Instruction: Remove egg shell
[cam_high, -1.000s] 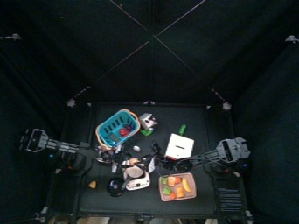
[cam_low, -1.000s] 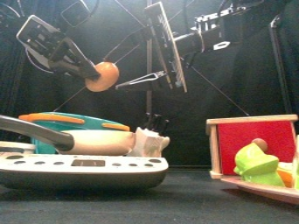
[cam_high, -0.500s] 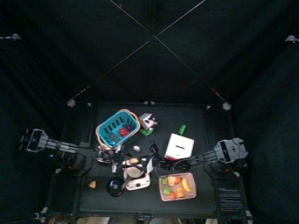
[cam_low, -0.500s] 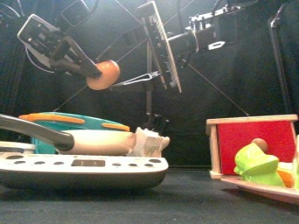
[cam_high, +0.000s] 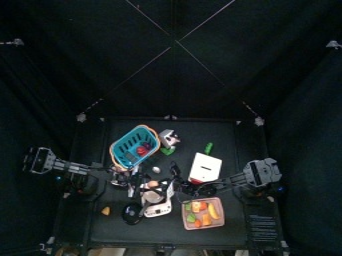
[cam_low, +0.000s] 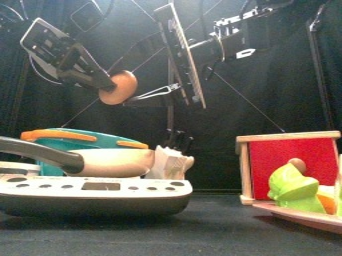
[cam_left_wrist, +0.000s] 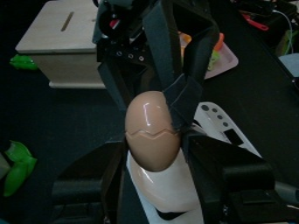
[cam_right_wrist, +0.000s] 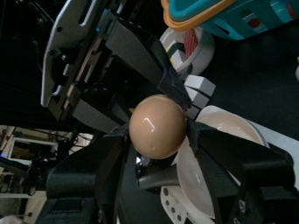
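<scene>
The black table (cam_high: 254, 215) sits small under the overhead camera, crowded along its near half. Largest on it is a teal basket (cam_high: 135, 145) toward the back left, then a white box (cam_high: 203, 166) near the middle, a pink plastic tray of toy food (cam_high: 203, 212) at the front right, and a white toy stove that lies low and wide across the front view's left (its flat top fills the foreground). The left arm comes in from the left with the left gripper (cam_left_wrist: 152, 131) raised above the table, its jaws closed on the egg (cam_left_wrist: 153, 131): a tan plastic egg with a zigzag seam around its middle, clamped at its lower half. The right gripper (cam_right_wrist: 158, 127) meets it from the other side, jaws spread wide to either side of the egg's upper half; whether its fingers already touch the shell is hard to make out, though they seem just clear of it. In the front view the egg hangs high at the left, well above the stove.
</scene>
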